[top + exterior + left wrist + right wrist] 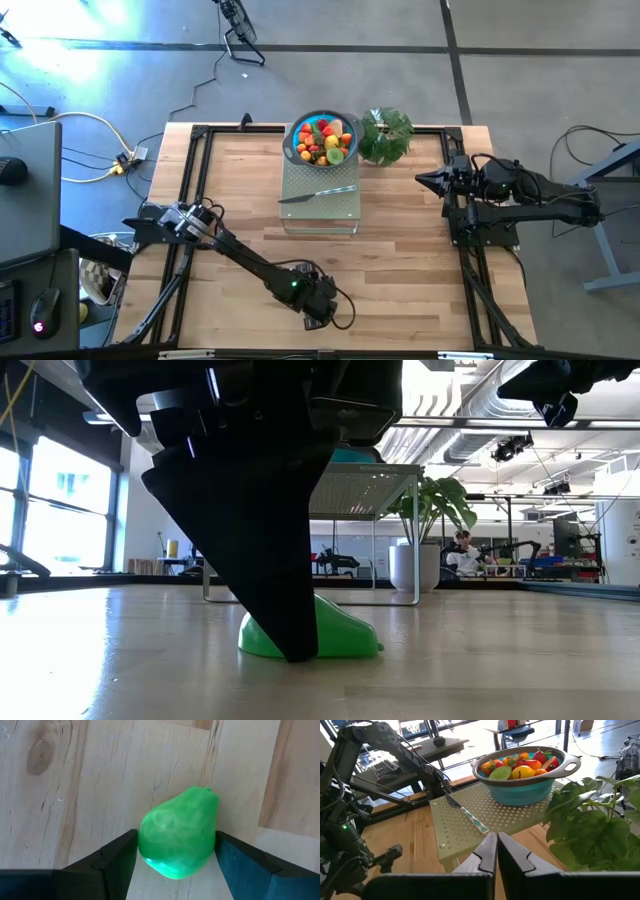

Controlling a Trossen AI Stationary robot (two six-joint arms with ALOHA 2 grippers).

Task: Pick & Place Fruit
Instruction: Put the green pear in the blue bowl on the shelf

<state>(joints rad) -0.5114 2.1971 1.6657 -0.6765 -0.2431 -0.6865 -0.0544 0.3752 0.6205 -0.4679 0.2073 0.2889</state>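
Observation:
A green toy pear [180,837] lies on its side on the wooden table near the near edge, also in the low view [345,635]. My left gripper [176,855] stands over it [315,305], pointing down, and hides it in the high view. The other small fruits [324,138] sit heaped in the blue bowl [525,790] on a raised perforated stand [320,210]. My right gripper [496,852] is shut on nothing and hangs raised at the table's right side [425,180]. My left gripper pinches the pear's wide end [150,845] between its two fingers, one finger [120,855] on each flank. The fingers come from above, pointing down, and lie across the pear. The pear rests on the table, its narrow stem end [207,800] pointing away from the fingers.
A slim silver knife [318,193] lies on the stand in front of the bowl. A leafy green plant [386,135] stands to the right of the bowl. A black frame [190,200] runs along the table's sides. Bare wood lies between the stand and the near edge.

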